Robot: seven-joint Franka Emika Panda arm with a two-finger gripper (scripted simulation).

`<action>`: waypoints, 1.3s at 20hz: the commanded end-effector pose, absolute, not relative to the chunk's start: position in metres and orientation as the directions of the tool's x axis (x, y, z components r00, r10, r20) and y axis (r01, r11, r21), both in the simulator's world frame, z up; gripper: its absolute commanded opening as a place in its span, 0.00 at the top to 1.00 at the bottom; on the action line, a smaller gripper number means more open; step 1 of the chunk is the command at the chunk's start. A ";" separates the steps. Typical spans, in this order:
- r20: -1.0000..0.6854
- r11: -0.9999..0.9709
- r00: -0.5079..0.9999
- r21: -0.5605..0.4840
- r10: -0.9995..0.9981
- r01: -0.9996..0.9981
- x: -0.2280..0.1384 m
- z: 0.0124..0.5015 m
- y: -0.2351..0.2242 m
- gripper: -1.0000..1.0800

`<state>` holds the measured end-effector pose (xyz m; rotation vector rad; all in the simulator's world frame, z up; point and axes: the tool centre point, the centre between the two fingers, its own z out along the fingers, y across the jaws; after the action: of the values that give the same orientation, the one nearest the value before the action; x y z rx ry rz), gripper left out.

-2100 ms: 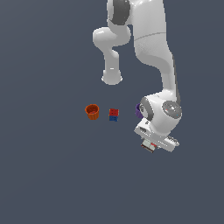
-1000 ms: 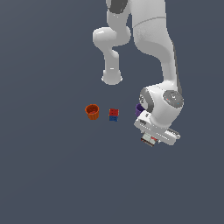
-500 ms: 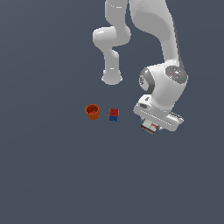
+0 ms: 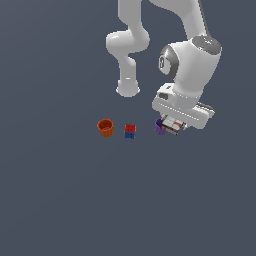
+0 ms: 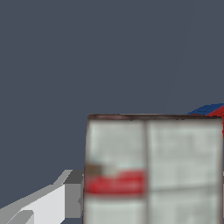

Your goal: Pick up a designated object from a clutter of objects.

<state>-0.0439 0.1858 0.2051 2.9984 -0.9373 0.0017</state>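
The whitish flat box (image 4: 173, 125) with red stripe marks and dark edges hangs under my hand, lifted off the grey floor. My gripper (image 4: 175, 126) is shut on it. In the wrist view the box (image 5: 153, 170) fills the lower half, with one white finger (image 5: 65, 197) against its side. The purple cup (image 4: 159, 127) sits on the floor right beside the held box, partly hidden by it. The red-and-blue cube (image 4: 130, 131) and the orange cup (image 4: 105, 127) stand further toward the exterior view's left. A corner of the cube shows in the wrist view (image 5: 210, 109).
The arm's white base (image 4: 128, 89) stands behind the objects. Plain grey floor (image 4: 75, 200) lies all around.
My gripper has risen with the box held in it and shifted up and back in the exterior view. The cups and the cube have not moved.
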 end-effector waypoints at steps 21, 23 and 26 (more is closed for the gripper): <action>0.000 -0.822 0.822 0.000 -0.569 -0.569 -0.124 0.388 0.164 1.00; 0.000 -0.822 0.822 0.000 -0.569 -0.569 -0.127 0.397 0.163 1.00; 0.000 -0.822 0.822 0.000 -0.569 -0.569 -0.130 0.406 0.162 1.00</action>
<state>-0.1278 0.1628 0.4014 2.9994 -0.9370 0.0022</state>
